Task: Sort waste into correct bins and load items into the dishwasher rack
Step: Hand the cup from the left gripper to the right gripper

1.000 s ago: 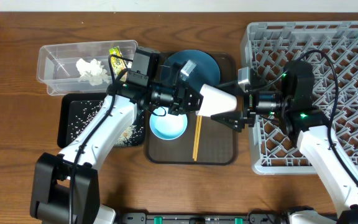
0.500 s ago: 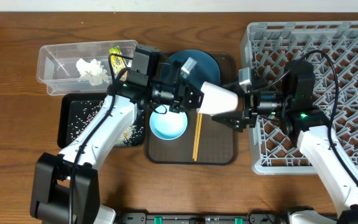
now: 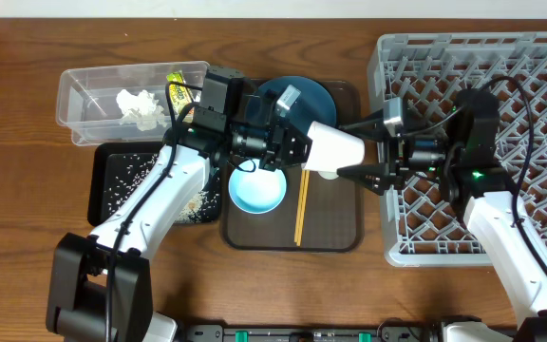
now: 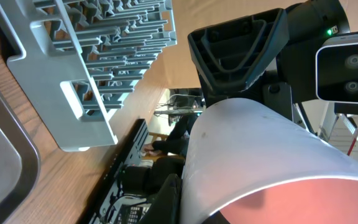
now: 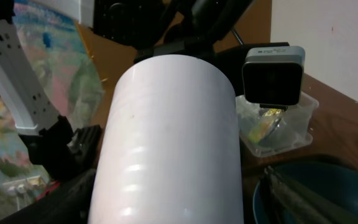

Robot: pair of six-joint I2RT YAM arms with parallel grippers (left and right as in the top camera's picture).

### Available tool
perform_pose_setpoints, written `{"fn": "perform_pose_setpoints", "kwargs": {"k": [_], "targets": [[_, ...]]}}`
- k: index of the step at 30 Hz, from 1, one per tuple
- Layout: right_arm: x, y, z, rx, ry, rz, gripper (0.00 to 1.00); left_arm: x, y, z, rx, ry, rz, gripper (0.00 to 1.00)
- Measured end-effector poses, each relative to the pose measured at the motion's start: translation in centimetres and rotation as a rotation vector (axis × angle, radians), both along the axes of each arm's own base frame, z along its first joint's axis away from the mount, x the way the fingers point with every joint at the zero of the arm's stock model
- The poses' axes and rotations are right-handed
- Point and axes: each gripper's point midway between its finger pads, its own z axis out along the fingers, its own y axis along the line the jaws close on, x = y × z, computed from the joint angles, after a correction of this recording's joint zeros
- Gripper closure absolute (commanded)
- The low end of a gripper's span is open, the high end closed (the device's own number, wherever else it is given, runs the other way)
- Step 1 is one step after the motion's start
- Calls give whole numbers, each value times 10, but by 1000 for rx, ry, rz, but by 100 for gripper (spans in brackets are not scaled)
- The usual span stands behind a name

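- The left claw [image 3: 297, 148] is clamping the white cup [image 3: 330, 147] by its rim end and holding it sideways in the air over the brown tray [image 3: 340, 236], between the dark blue plate [image 3: 316, 100] and the dishwasher rack [image 3: 539, 76]
- The right claw [image 3: 343, 149] is standing with its jaws spread, straddling the cup's closed end; I cannot tell whether its fingers are touching the wall
- If the left claw is letting go before the right one is pressing firmly, the cup is risking a fall onto the tray, where the chopsticks [image 3: 301, 209] and the light blue bowl [image 3: 257, 193] are lying just below
- The cup's wall is looking smooth and rounded, so a pinch taken only near the base is likely to be slipping off the end; a deeper bite seems safer
- Once both claws are bearing on one cup, any sideways drift of either arm is straining the hold and could be twisting the cup loose
- The right arm is reaching out from over the rack's near edge, so a low swing back is risking a knock of the cup against the pegs
- The tissue [image 3: 141, 107] in the clear tub [image 3: 84, 90] and the rice [image 3: 126, 176] in the black tray [image 3: 101, 195] are lying well apart from this handover, so they are facing little danger
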Motion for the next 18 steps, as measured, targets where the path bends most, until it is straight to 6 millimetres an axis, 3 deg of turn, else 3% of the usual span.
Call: {"fn": "perform_pose_setpoints", "kwargs": {"k": [18], "targets": [[-6,-2,4,23,1,37,21,0,0,0,1,11,2,94]]}}
